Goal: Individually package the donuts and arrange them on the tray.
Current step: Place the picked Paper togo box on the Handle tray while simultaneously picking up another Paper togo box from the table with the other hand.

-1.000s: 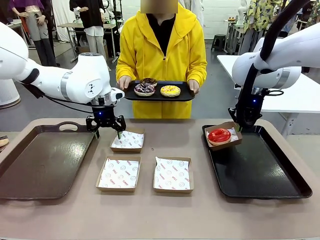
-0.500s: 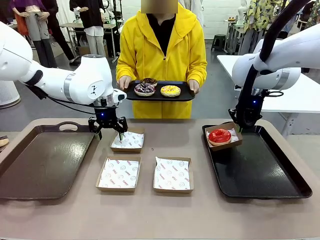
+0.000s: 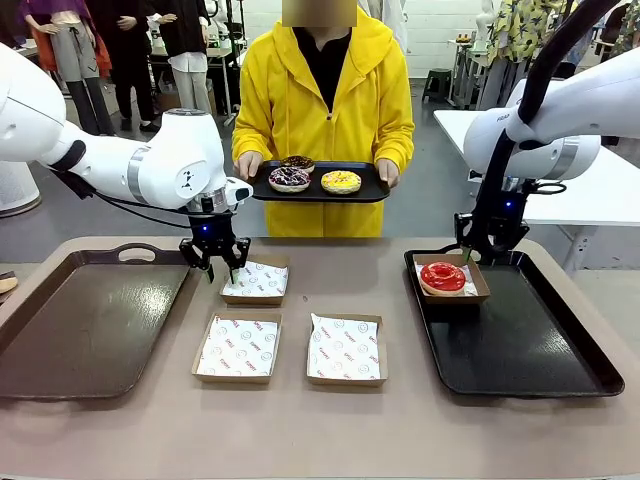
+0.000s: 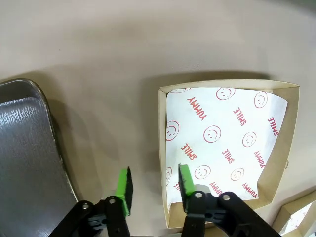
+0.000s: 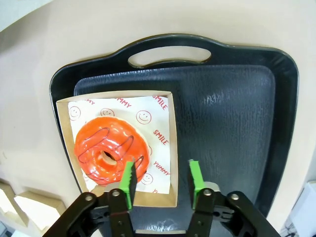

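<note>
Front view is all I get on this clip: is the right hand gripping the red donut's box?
Observer: No. From its wrist camera the right hand is open; the box wall beside the red donut sits between its pads with gaps on both sides.
Operator: And the left hand?
Observer: Open too, straddling one wall of an empty paper-lined box, one pad inside, one outside over the table.

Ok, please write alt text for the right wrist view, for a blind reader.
A glossy red donut lies in a paper-lined cardboard box at the corner of a black tray. The right gripper hangs open above the box's edge.
</note>
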Controlling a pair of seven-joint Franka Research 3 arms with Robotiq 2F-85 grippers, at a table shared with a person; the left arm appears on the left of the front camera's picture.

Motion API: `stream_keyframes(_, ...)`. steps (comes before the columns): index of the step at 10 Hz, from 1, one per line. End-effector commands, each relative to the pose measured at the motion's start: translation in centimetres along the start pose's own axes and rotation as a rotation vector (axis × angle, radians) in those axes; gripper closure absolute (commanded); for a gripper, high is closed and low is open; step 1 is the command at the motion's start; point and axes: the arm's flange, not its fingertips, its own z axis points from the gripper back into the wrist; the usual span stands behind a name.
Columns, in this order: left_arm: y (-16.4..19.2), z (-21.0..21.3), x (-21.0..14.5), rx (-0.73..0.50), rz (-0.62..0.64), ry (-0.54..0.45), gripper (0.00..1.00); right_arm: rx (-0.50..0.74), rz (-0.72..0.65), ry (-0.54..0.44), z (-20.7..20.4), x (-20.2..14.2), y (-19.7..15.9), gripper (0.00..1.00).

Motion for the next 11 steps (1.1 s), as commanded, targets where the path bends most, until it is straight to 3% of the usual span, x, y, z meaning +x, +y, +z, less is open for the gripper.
stream_keyframes(1, -0.2, 0.1, 0.5, -0.005, 0.008, -0.014, 0.92, 0.018, 0.001, 0.003, -0.1, 0.6, 0.0, 0.04)
stream_keyframes(2, -0.2, 0.1, 0.5, -0.008, 0.010, -0.014, 1.00, 0.021, 0.001, 0.003, -0.1, 0.6, 0.0, 0.00)
stream_keyframes(8, -0.3, 0.4, 0.8, -0.019, 0.039, -0.011, 1.00, 0.108, 0.005, -0.001, 0.5, -0.2, -0.9, 0.00)
stream_keyframes(9, -0.4, 0.9, 0.7, -0.015, 0.035, 0.003, 1.00, 0.161, -0.005, 0.021, 1.0, -1.2, -1.6, 0.00)
stream_keyframes(11, -0.4, 4.4, 0.0, -0.021, 0.030, 0.018, 1.00, 0.388, 0.077, 0.076, 3.8, -6.0, -5.1, 0.00)
